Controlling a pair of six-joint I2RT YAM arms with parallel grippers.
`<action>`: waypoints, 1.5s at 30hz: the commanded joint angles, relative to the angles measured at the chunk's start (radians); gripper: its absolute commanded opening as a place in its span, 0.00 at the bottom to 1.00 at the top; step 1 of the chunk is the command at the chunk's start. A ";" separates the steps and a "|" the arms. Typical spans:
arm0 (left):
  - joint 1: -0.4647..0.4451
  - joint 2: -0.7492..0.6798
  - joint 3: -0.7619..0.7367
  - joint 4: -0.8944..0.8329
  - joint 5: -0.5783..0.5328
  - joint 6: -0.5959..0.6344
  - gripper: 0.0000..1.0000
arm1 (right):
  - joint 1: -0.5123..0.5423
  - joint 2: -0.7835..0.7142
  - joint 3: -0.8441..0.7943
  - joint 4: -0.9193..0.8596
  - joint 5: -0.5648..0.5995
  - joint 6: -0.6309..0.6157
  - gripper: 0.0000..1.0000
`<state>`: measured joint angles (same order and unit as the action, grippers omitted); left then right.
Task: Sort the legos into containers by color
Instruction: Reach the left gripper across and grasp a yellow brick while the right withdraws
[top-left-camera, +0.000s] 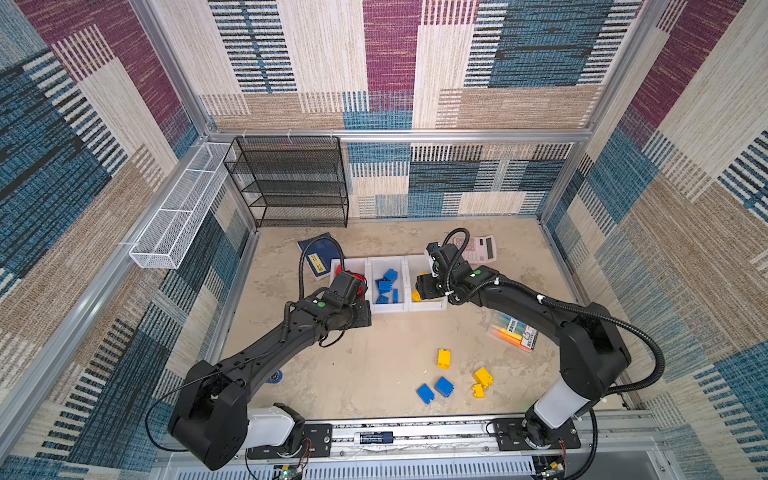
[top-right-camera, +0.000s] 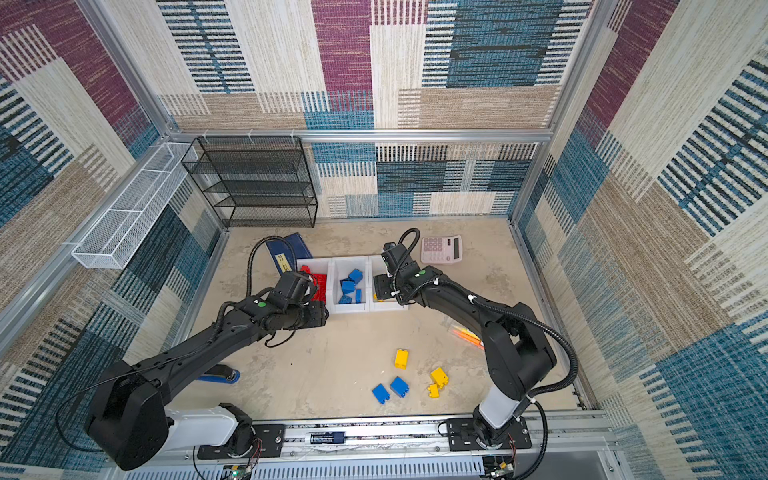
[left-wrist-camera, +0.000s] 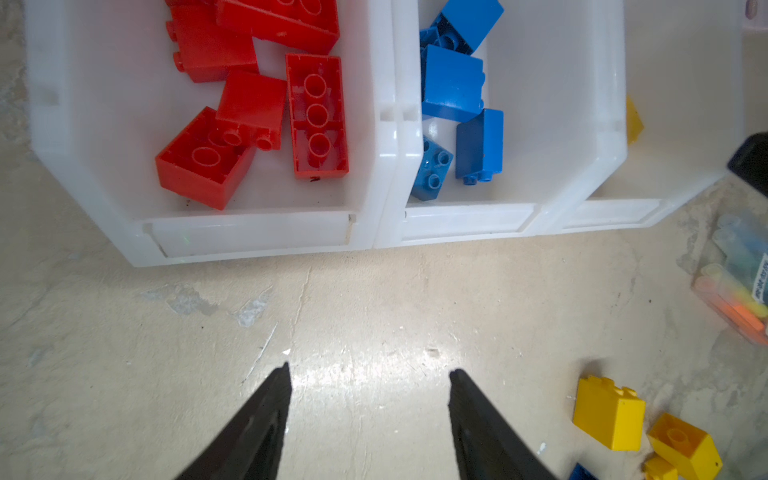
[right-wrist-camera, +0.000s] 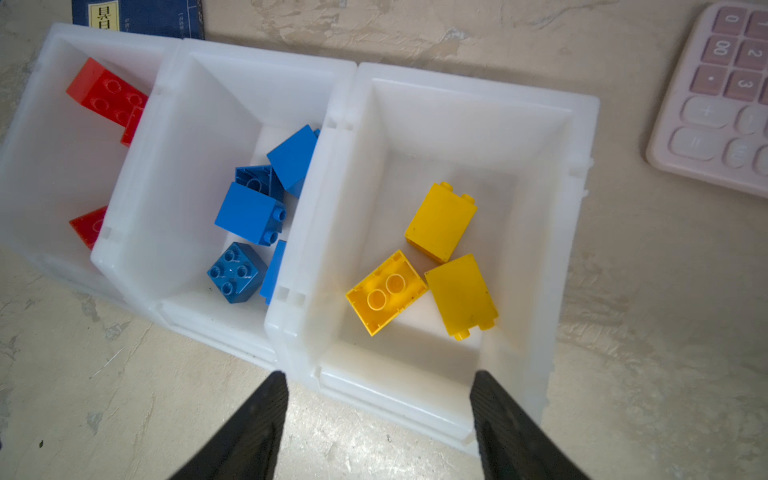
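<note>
Above the front rim of the right bin (right-wrist-camera: 457, 87), the right tool (right-wrist-camera: 379, 374) is hanging with its jaws spread and nothing between them. Three yellow bricks (right-wrist-camera: 440, 220) are lying inside that bin. The left tool (left-wrist-camera: 370, 370) is hovering over bare worktop (left-wrist-camera: 124, 353) just in front of the left bin (left-wrist-camera: 249, 237), its jaws also spread and empty. Red bricks (left-wrist-camera: 253, 104) are sitting in the left bin, and blue bricks (right-wrist-camera: 249, 212) in the middle bin (right-wrist-camera: 266, 56). Nearer the robot, well apart from the bins, two loose blue bricks (top-left-camera: 444, 386) are lying side by side on the worktop, with three loose yellow bricks (top-left-camera: 443, 358) near them.
</note>
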<state>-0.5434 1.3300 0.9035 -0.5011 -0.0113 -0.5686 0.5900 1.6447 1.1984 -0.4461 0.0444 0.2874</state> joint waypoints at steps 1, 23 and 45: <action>-0.024 0.007 0.023 0.013 0.012 0.024 0.64 | -0.030 -0.044 -0.022 0.006 -0.007 0.018 0.73; -0.548 0.567 0.465 -0.053 0.098 0.168 0.64 | -0.358 -0.426 -0.366 0.039 -0.072 0.088 0.76; -0.554 0.696 0.598 -0.148 0.056 0.220 0.34 | -0.378 -0.484 -0.412 0.037 -0.081 0.088 0.76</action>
<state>-1.1076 2.0445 1.4937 -0.6338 0.0639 -0.3782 0.2119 1.1698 0.7883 -0.4248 -0.0418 0.3656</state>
